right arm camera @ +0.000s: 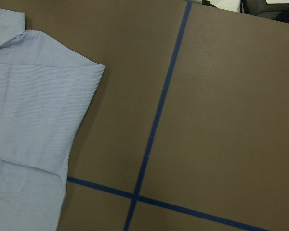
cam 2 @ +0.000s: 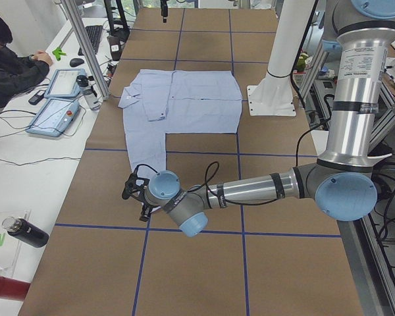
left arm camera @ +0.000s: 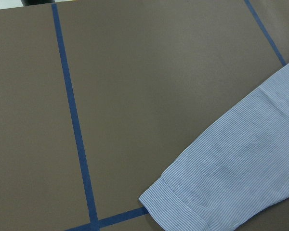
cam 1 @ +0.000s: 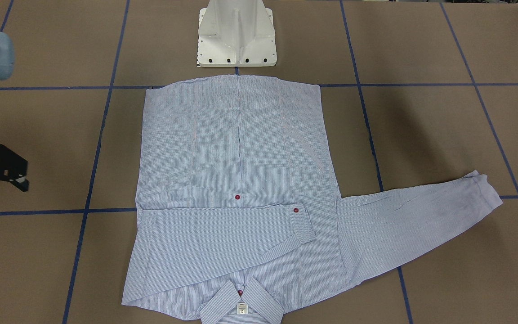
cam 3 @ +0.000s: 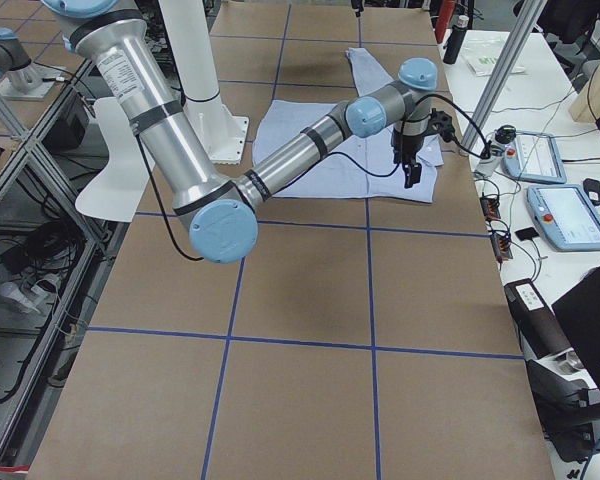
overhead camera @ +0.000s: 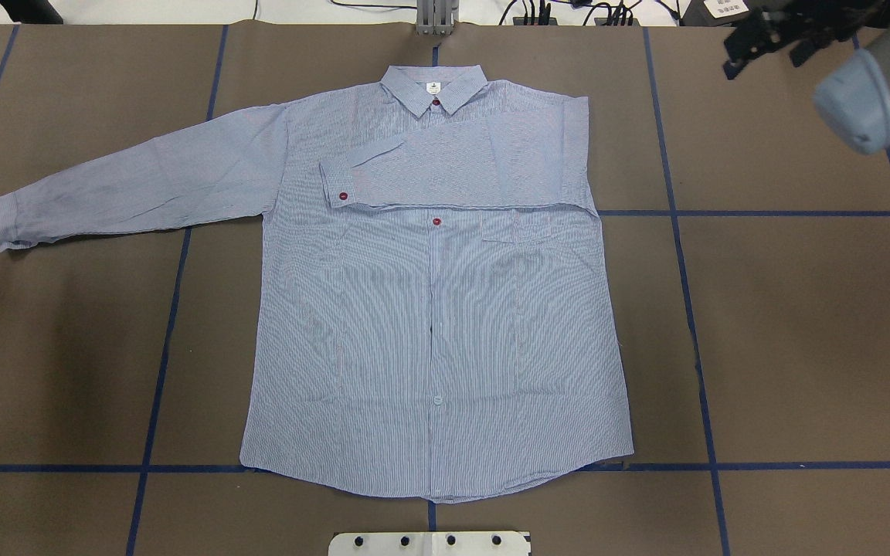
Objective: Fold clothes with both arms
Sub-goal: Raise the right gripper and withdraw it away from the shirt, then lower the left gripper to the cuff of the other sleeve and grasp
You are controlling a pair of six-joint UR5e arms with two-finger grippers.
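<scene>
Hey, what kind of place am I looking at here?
Most likely a robotics lab or test cell. The table is marked with a blue tape grid, a robot's left arm and right arm flank a shirt, and a person is at a side bench with control tablets.

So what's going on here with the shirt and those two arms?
Two robot arms are folding a striped shirt that lies flat, buttons up, on the table. One sleeve is already folded across the chest. The other sleeve lies stretched out sideways, not yet folded. Neither arm is touching the shirt. The right gripper hangs off beside the folded shoulder, and the left gripper hovers near the outstretched cuff.
</scene>
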